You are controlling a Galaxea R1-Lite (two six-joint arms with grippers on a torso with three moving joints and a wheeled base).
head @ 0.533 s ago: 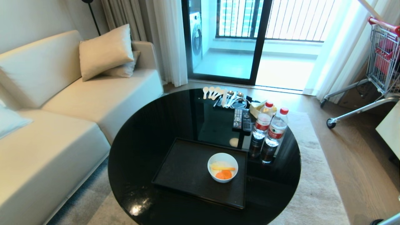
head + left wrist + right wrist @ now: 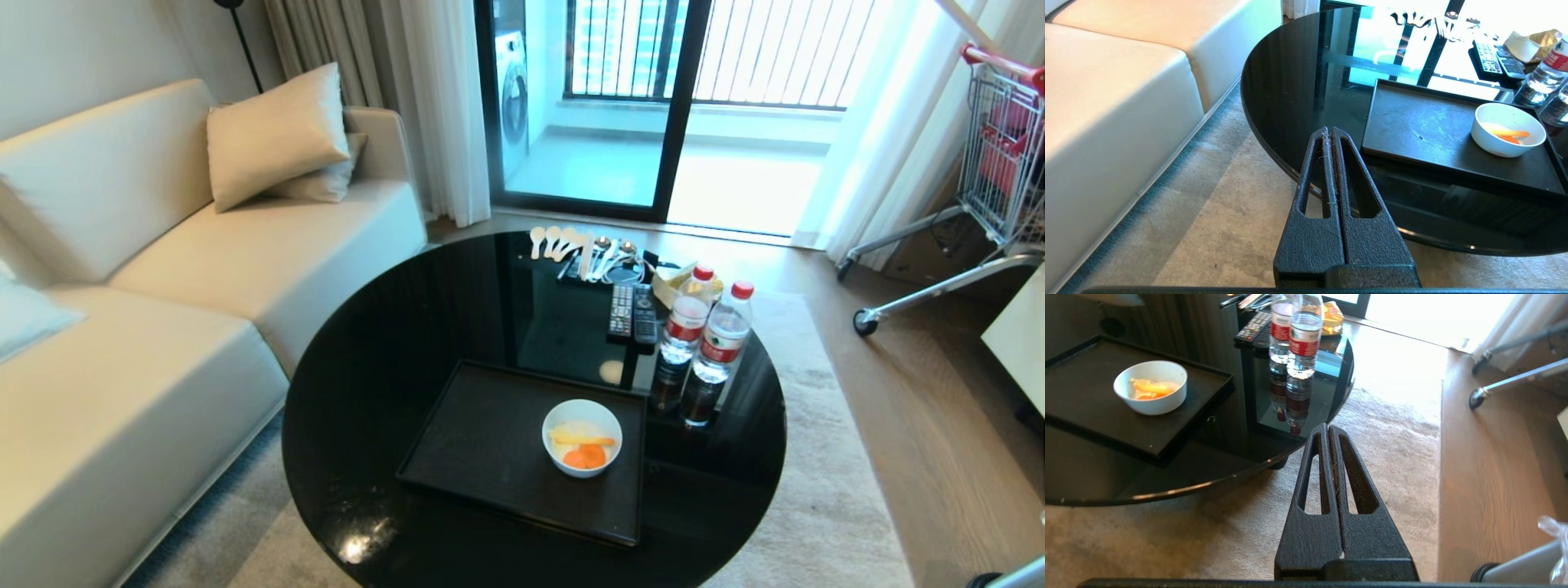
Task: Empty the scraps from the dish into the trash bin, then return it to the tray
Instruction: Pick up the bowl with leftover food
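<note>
Jaws of the left gripper point(image 2: 1329, 132) were pressed together on nothing, and those of the right gripper point(image 2: 1327, 430) were the same; both hung low over the carpet point(image 2: 1380, 428), off the near edge of the round black table point(image 2: 392, 343), probably a rest pose because no reach had begun. Between the 2 grippers, further in and higher, the dish point(image 2: 581, 436) stood upright on the tray point(image 2: 482, 445), near its right rim, with the scraps point(image 2: 584, 447) inside. It lay well apart from both. The trash bin point(image 2: 1519, 568) showed only partly, low beside the right arm.
</note>
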